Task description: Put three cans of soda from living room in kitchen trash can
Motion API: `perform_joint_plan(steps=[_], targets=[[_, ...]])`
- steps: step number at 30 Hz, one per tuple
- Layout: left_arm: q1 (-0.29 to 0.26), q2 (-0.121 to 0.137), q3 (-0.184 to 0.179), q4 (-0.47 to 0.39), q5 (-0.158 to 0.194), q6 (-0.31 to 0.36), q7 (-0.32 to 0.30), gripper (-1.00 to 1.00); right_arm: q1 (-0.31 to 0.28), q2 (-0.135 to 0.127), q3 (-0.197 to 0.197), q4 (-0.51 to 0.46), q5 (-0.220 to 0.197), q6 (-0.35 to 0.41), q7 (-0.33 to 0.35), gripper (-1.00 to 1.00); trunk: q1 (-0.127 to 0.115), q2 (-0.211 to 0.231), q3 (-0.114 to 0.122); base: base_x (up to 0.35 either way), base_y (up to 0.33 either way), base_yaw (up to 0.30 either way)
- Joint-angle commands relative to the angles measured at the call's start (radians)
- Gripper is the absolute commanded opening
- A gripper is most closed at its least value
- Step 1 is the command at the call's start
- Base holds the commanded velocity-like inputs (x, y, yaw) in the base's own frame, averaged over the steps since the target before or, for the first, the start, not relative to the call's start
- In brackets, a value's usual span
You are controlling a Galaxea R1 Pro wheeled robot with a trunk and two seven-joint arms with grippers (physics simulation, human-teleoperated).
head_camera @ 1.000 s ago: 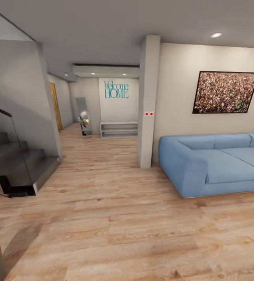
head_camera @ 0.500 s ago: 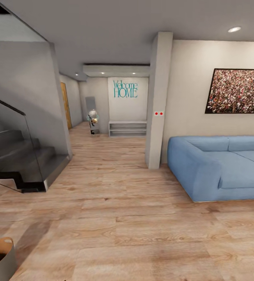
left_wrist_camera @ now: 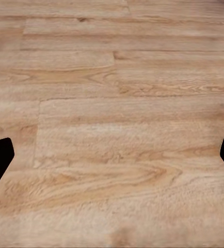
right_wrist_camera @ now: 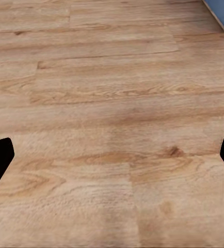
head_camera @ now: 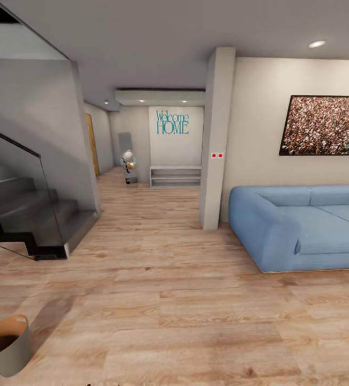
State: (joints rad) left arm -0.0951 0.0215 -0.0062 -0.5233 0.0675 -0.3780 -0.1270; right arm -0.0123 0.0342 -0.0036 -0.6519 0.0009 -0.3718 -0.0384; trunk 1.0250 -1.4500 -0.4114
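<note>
light wood floor [head_camera: 185, 300] runs from a hallway to one blue sofa [head_camera: 303, 225] and one dark staircase [head_camera: 24, 214].
since a second ago the view has swung left, so one tash can [head_camera: 7, 346] now stands whole at lower left, tilted; left gripper [left_wrist_camera: 112, 155] and right gripper [right_wrist_camera: 112, 155] hang splayed wide, holding nothing.

Matt wood-plank floor [head_camera: 185, 321], soft cloth sofa [head_camera: 303, 225], glass stair rail [head_camera: 19, 198]
</note>
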Motion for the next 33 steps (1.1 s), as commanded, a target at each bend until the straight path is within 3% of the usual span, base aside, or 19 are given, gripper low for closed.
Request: perform_joint_plan(steps=[1,8,22,33], targets=[[0.0,-0.001,-0.001,0.0,0.0,0.0,0.0,1.0,0.0,0.0,0.0,0.0,0.0,0.0,0.0,1.0,0.0,0.0,0.0,-0.321,0.0,0.0],[0.0,0.0,-0.002,0.0,0.0,-0.001,0.0,1.0,0.0,0.0,-0.001,0.0,-0.002,0.001,0.001,1.0,0.0,0.0,0.0,-0.266,0.0,0.0],[0.0,0.0,0.0,0.003,0.0,0.0,0.0,1.0,0.0,0.0,0.0,-0.002,0.0,0.006,0.001,1.0,0.0,0.0,0.0,-0.086,0.0,0.006],[0.0,0.0,-0.001,0.011,-0.001,0.0,0.0,1.0,0.0,0.002,0.004,-0.001,0.001,0.002,-0.102,1.0,0.0,0.0,0.003,-0.005,0.0,0.214]])
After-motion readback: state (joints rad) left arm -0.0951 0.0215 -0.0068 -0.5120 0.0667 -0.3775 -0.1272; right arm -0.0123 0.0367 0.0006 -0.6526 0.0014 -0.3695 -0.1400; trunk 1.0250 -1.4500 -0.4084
